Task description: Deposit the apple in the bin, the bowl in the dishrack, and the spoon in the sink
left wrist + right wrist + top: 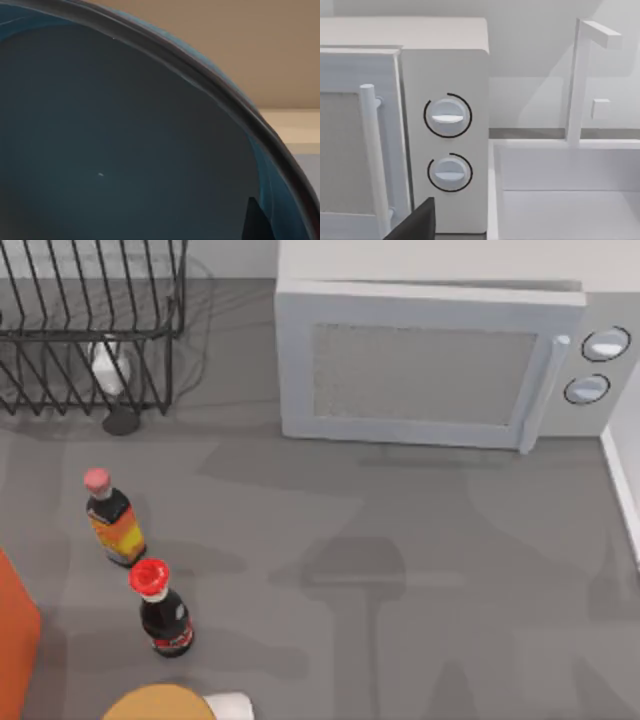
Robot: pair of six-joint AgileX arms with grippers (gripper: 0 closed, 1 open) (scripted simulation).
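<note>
The bowl (125, 150) sits right against the left wrist camera, its teal-blue inside and dark rim tilted before a tan wall. My left gripper is shut on the bowl, with one dark finger (256, 222) lying against the inner wall. The black wire dishrack (90, 330) stands at the table's back left. In the right wrist view, the white sink (570, 170) with its tap (575, 85) lies beside the microwave, and a dark part of my right gripper (415, 225) shows before the microwave's knobs. The apple and the spoon are out of view.
A white microwave (430, 360) fills the back middle. Two bottles stand at the left, one pink-capped (112, 520) and one red-capped (160, 610). An orange block (15, 640) is cut off at the left edge. A tan round thing (158, 703) lies at the front.
</note>
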